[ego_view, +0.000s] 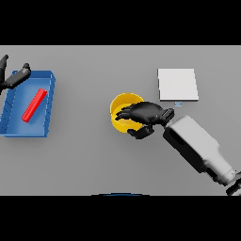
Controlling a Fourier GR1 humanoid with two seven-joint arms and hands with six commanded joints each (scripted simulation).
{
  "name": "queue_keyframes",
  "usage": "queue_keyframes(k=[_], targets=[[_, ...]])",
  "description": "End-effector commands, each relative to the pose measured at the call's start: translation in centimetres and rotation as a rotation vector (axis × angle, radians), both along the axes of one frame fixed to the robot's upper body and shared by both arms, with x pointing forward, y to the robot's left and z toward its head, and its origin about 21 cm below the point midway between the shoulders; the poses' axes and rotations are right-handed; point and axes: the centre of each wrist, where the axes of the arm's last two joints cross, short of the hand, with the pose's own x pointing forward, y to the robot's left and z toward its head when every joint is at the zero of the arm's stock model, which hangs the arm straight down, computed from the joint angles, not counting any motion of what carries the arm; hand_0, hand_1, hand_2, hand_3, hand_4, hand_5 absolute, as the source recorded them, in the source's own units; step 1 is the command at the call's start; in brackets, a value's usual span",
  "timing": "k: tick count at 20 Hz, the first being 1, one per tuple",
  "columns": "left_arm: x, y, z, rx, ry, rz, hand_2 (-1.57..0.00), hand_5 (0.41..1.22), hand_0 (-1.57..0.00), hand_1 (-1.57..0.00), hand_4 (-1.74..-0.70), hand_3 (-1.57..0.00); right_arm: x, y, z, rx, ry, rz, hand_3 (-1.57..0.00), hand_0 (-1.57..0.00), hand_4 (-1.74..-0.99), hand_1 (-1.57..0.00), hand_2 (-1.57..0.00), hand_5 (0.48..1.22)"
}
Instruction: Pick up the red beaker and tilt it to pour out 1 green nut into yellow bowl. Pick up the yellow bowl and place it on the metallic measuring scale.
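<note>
The right hand (147, 116) is gripping the yellow bowl (123, 104) at mid-table, fingers curled over its rim. Farther back, the metallic scale (177, 84) is lying flat; at left, the red beaker (35, 105) is lying in the blue tray (49, 101), the left hand (15, 76) hovering relaxed at its edge.

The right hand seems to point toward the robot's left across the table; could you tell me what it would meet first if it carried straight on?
The right hand is already at the yellow bowl, its fingers curled over the rim. Further along, bare table, then probably the blue tray.
</note>
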Motion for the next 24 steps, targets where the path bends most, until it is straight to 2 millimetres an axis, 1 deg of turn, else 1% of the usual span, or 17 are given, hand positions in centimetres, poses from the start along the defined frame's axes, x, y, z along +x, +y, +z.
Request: queue_keyframes(k=[1, 2, 3, 4, 5, 7, 9, 10, 12, 13, 14, 16, 17, 20, 22, 23, 24], targets=[[0.1, 0.0, 0.2, 0.009, -0.007, 0.002, 0.00, 0.729, 0.00, 0.00, -0.79, 0.00, -0.1, -0.5, -0.3, -0.013, 0.000, 0.009, -0.33, -0.32, -1.436, -0.26, -0.29, 0.944], [0.2, -0.1, 0.1, 0.011, -0.003, -0.006, 0.00, 0.729, 0.00, 0.00, -0.79, 0.00, -0.1, -0.5, -0.2, -0.014, -0.001, 0.019, -0.42, -0.47, -1.479, -0.38, -0.38, 0.999], [0.1, 0.0, 0.1, 0.007, -0.003, 0.002, 0.00, 0.731, 0.00, 0.00, -0.79, 0.00, -0.1, -0.6, -0.3, -0.011, 0.001, 0.028, -0.65, -0.63, -1.473, -0.51, -0.48, 1.044], [0.0, 0.1, 0.3, 0.013, -0.004, 0.001, 0.00, 0.732, 0.00, 0.00, -0.79, 0.00, -0.2, -0.6, -0.3, -0.017, 0.003, 0.025, -0.83, -0.78, -1.469, -0.65, -0.59, 1.079], [0.2, -0.4, 0.4, 0.010, -0.007, -0.001, 0.00, 0.733, 0.00, 0.00, -0.79, 0.00, -0.1, -0.6, 0.0, -0.012, 0.009, 0.026, -0.98, -0.94, -1.521, -0.81, -0.79, 1.108], [0.0, 0.1, 0.2, 0.007, -0.009, -0.001, 0.00, 0.736, 0.00, 0.00, -0.79, 0.00, -0.3, -0.3, 0.2, -0.023, 0.010, 0.022, -1.03, -1.17, -1.594, -1.08, -1.07, 1.148], [0.2, 0.1, -0.2, 0.001, -0.006, -0.005, 0.00, 0.734, 0.00, 0.00, -0.79, 0.00, -0.2, -0.6, 0.3, -0.016, 0.018, 0.031, -1.09, -1.31, -1.642, -1.26, -1.25, 1.175], [0.3, 0.1, -0.3, 0.001, -0.004, -0.002, 0.00, 0.732, 0.00, 0.00, -0.79, 0.00, -0.2, -0.5, 0.3, -0.013, 0.011, 0.037, -1.11, -1.36, -1.659, -1.32, -1.31, 1.184], [0.2, 0.1, 0.0, 0.005, -0.018, -0.008, 0.00, 0.727, 0.00, 0.00, -0.79, 0.00, 0.0, -0.7, 1.1, -0.036, -0.006, 0.004, -1.15, -1.44, -1.683, -1.41, -1.41, 1.197], [0.0, 0.0, -0.2, 0.008, -0.010, -0.013, 0.00, 0.725, 0.00, 0.00, -0.79, 0.00, 0.0, -0.9, 1.4, -0.037, -0.010, -0.002, -1.21, -1.46, -1.692, -1.44, -1.44, 1.202], [0.2, -0.2, 0.2, 0.009, -0.009, -0.006, 0.00, 0.724, 0.00, 0.00, -0.79, 0.00, -0.1, -0.6, 1.8, -0.034, -0.013, -0.009, -1.26, -1.49, -1.699, -1.47, -1.47, 1.206], [0.1, 0.4, 0.2, 0.014, -0.010, -0.007, 0.00, 0.727, 0.00, 0.00, -0.78, 0.00, 0.2, -0.9, 2.8, -0.020, -0.008, -0.011, -1.35, -1.52, -1.711, -1.51, -1.50, 1.211], [0.1, 0.4, 0.6, 0.012, -0.016, -0.009, 0.00, 0.727, 0.00, 0.00, -0.78, 0.00, 0.0, -0.9, 3.3, -0.013, -0.012, -0.015, -1.36, -1.53, -1.714, -1.52, -1.52, 1.213], [0.2, 0.4, 0.7, 0.019, -0.018, -0.002, 0.00, 0.733, 0.00, 0.00, -0.79, 0.00, 0.3, -2.0, 5.6, -0.022, -0.047, -0.023, -1.33, -1.55, -1.721, -1.54, -1.54, 1.217], [0.0, 0.6, 0.3, 0.006, -0.032, -0.006, 0.00, 0.737, 0.00, 0.00, -0.80, 0.00, 0.5, -1.8, 6.1, -0.040, -0.048, -0.050, -1.31, -1.56, -1.722, -1.55, -1.55, 1.218], [0.2, 0.9, 0.2, 0.005, -0.036, -0.003, 0.00, 0.737, 0.00, 0.00, -0.80, 0.00, 0.5, -1.5, 6.3, -0.041, -0.047, -0.052, -1.36, -1.56, -1.724, -1.55, -1.56, 1.218], [0.2, 1.0, 0.3, 0.011, -0.035, -0.009, 0.00, 0.737, 0.00, 0.00, -0.80, 0.00, 0.6, -1.0, 6.5, -0.034, -0.050, -0.050, -1.35, -1.56, -1.724, -1.55, -1.56, 1.218]])
